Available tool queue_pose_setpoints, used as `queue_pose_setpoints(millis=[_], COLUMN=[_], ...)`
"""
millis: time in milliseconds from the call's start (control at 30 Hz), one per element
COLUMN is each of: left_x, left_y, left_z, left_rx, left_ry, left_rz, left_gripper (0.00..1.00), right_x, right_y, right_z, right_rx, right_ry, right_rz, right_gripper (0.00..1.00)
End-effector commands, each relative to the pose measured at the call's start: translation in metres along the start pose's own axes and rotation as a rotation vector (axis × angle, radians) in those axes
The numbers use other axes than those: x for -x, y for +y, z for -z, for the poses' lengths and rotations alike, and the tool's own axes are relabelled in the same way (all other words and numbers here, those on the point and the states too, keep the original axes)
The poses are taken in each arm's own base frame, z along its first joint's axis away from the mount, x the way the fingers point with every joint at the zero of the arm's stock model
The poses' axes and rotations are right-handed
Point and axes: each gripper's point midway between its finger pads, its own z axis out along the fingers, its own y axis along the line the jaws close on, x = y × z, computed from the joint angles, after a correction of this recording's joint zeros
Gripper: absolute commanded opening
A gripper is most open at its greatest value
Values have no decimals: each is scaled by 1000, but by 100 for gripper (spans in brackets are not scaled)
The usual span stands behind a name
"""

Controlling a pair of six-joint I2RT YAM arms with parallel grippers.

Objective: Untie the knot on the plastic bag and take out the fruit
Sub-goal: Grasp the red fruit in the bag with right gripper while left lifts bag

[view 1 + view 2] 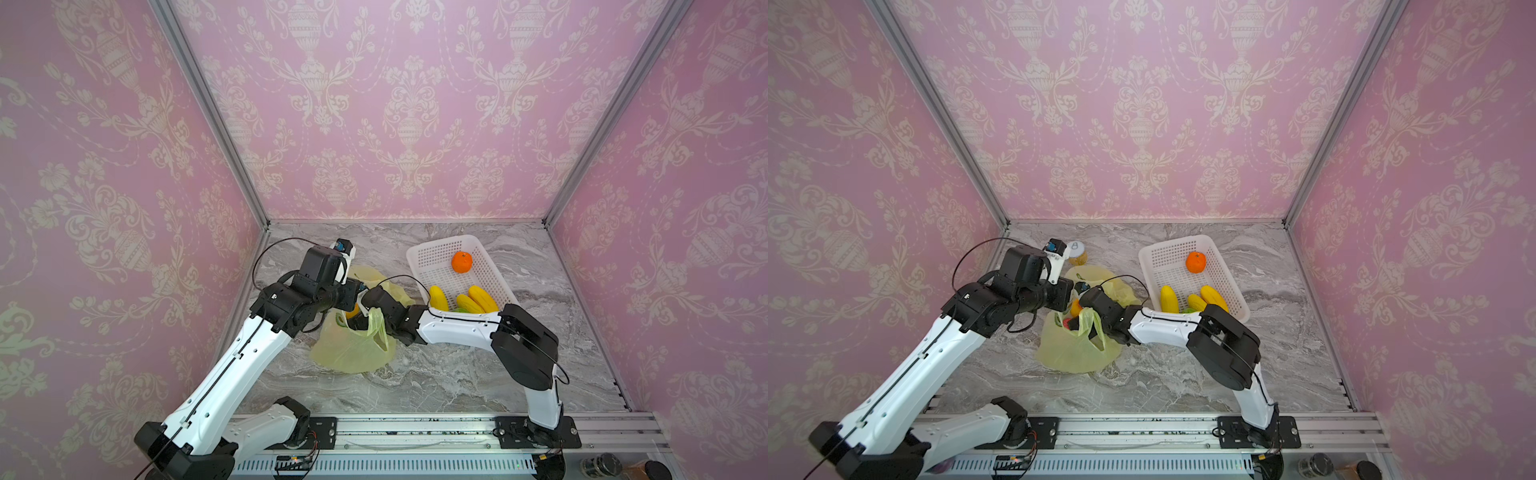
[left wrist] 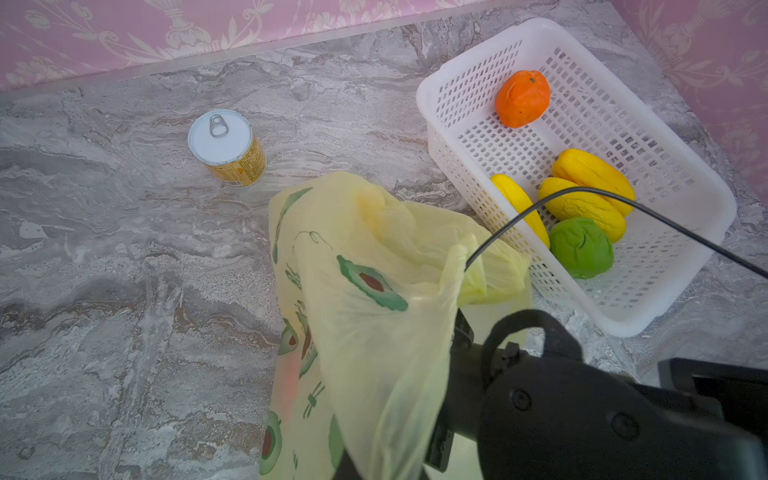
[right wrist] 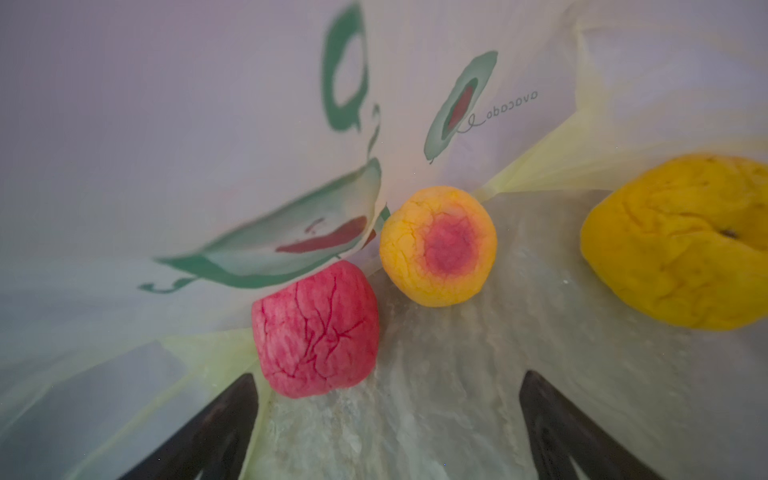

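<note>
My right gripper (image 3: 388, 374) spread inside one plastic bag (image 1: 353, 353), three fruit (image 3: 438, 245) within, my left gripper (image 1: 1073, 297) clamped on its film, one basket (image 1: 432, 253), five fruit inside, one can (image 2: 226, 145).

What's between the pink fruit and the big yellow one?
A small yellow-orange fruit with a red spot, inside the bag, seen in the right wrist view.

Pink walls (image 1: 411, 104) with pale urn-and-flower wallpaper are filling the upper frame and both sides. Silver posts (image 1: 208, 108) are running down the corners, and a grey marbled surface (image 1: 457, 382) is lying below in soft, even light.
</note>
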Motion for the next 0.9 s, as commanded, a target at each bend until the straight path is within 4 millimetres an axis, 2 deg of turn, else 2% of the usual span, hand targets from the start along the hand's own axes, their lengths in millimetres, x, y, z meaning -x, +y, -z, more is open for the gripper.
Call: queue_pose_setpoints(millis=[0,200,400,600,867], left_x=[1,0,0,-1,-1], left_y=[-2,-2,-3,-4,-13], left_z=[2,1,0,-1,1], left_rx=[-22,-23,-28,-34,-88], left_ry=[-13,-7,-5,4,0], left_rz=[-7,-6,-6,-6,-7], left_gripper=[0,0,0,0,0], right_x=[9,4,-11,-12,33], right_y=[23,40,41,39,64], right_z=[-13,-38,-65,-83,-58], right_rx=[114,251,263,277,538], right_ry=[-17,15,76,95,-182], right_rz=[-70,-133,-166,-202,-218], right_gripper=[100,100,100,97,95])
